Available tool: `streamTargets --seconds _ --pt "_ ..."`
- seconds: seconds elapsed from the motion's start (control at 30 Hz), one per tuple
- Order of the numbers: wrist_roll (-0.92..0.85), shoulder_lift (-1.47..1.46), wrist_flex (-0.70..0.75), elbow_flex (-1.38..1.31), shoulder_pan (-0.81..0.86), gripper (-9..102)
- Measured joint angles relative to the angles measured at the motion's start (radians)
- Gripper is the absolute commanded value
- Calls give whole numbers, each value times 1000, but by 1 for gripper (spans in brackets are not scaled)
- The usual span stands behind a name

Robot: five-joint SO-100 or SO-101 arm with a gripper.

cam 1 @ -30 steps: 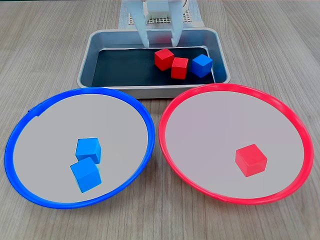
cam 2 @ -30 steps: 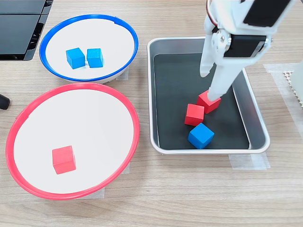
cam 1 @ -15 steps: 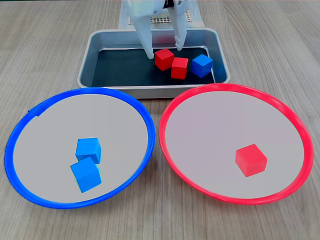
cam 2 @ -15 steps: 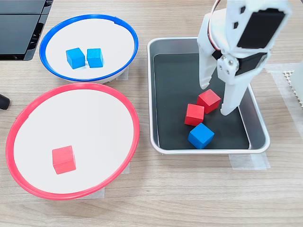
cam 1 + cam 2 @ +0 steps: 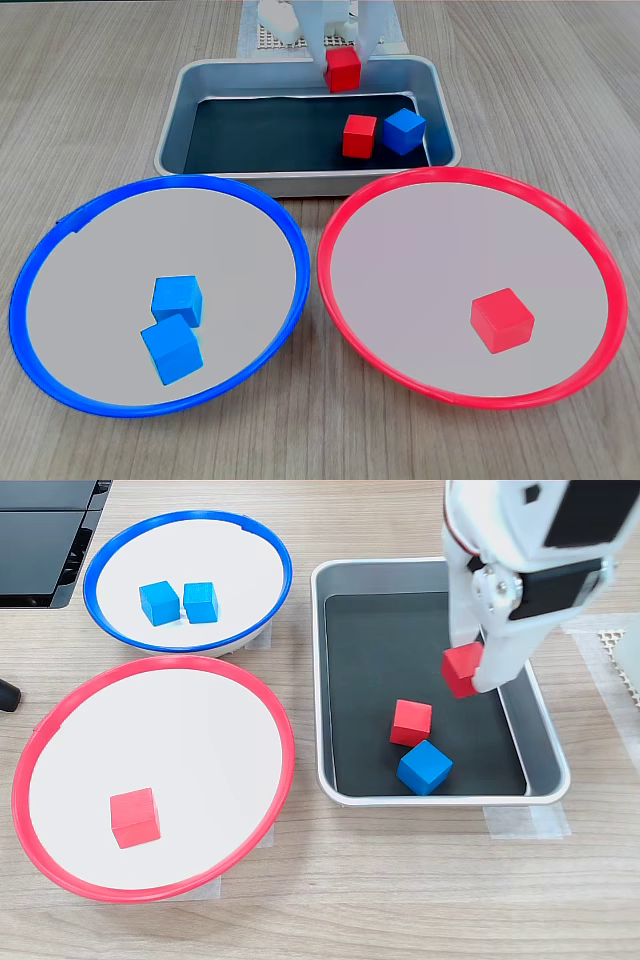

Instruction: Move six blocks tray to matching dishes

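My white gripper [image 5: 465, 670] [image 5: 343, 62] is shut on a red block [image 5: 461, 668] [image 5: 342, 69], held a little above the silver tray [image 5: 548, 742] [image 5: 180, 110]. One red block [image 5: 411, 722] [image 5: 359, 136] and one blue block [image 5: 425, 767] [image 5: 404, 131] lie side by side on the tray's black bottom. The blue-rimmed dish [image 5: 270, 555] [image 5: 60, 225] holds two blue blocks [image 5: 160, 602] [image 5: 201, 602] [image 5: 177, 300] [image 5: 172, 349]. The red-rimmed dish [image 5: 60, 705] [image 5: 590, 240] holds one red block [image 5: 135, 817] [image 5: 502, 319].
A black device [image 5: 45, 540] lies at the left edge in one fixed view, beside the blue-rimmed dish. A pale perforated mat [image 5: 262, 38] lies behind the tray. Wooden tabletop [image 5: 400, 900] surrounds everything.
My gripper went down around the red block in the tray, shut on it, and lifted it off the tray bottom. The other blocks have not moved.
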Motion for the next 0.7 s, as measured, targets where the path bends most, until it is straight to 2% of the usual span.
streamTargets --seconds 0.07,0.17,0.3,0.43,0.53,0.57,0.7 --pt "207 -61 103 -179 -61 0" --pt "592 -196 77 -396 -132 0" --pt "1012 -425 -132 -611 -160 0" --pt "1129 -615 -270 -742 -146 4" --pt "1141 -676 -350 -764 -152 20" --pt "1143 -690 -360 -770 -146 22" --pt "1154 -703 -376 -778 -106 22"
